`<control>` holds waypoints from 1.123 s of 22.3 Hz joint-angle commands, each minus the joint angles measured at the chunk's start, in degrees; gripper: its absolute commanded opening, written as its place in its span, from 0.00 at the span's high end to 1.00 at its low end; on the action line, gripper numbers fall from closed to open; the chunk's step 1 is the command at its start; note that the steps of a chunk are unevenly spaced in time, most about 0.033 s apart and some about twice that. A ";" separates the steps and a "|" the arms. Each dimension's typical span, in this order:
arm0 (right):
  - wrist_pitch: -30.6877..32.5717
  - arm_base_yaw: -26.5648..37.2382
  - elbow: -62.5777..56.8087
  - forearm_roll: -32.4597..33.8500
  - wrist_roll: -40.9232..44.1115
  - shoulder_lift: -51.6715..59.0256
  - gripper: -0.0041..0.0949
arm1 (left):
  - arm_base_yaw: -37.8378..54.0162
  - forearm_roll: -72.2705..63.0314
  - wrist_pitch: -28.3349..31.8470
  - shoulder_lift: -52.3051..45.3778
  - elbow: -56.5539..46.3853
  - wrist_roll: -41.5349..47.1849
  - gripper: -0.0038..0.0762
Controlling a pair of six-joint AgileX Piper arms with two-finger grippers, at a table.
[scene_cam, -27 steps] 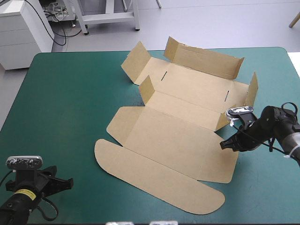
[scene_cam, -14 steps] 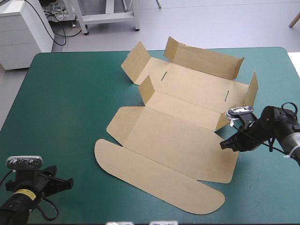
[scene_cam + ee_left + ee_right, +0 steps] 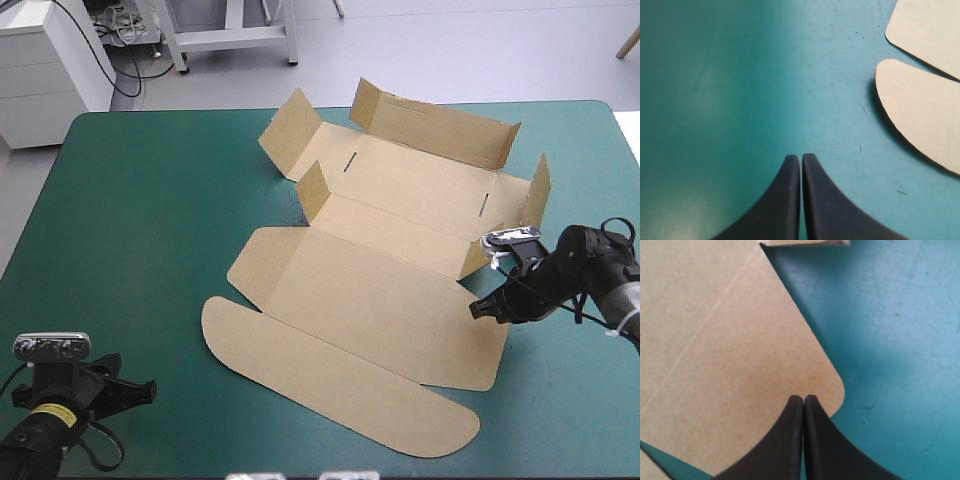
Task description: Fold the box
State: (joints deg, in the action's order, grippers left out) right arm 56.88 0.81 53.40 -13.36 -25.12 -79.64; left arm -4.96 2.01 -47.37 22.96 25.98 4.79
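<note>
Box (image 3: 380, 290) lies open mid-table, far walls raised
Left gripper (image 3: 801, 157) is pressed together over bare teal-green cover (image 3: 150, 220) by the near left corner; right gripper (image 3: 803, 398) is closed too, tips above a rounded corner of board.

The brown cardboard box (image 3: 370, 300) looks matt and faintly grainy. The teal-green counter cover (image 3: 150, 220) is smooth, lightly scuffed.
</note>
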 commanded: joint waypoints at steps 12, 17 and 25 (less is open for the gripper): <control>10.14 0.11 26.69 12.07 11.55 5.95 0.98 | 0.01 -0.22 3.56 0.45 1.40 0.33 0.96; 10.14 0.11 26.69 12.01 12.92 11.90 0.90 | 0.01 -0.22 3.56 0.45 1.40 0.33 0.96; 10.14 0.11 26.69 11.17 15.77 15.98 0.75 | 0.01 -0.22 3.56 0.45 1.40 0.33 0.96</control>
State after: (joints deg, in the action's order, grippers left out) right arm 69.24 0.81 78.28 -1.92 -9.59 -65.01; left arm -4.96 2.01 -47.30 22.96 25.98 4.79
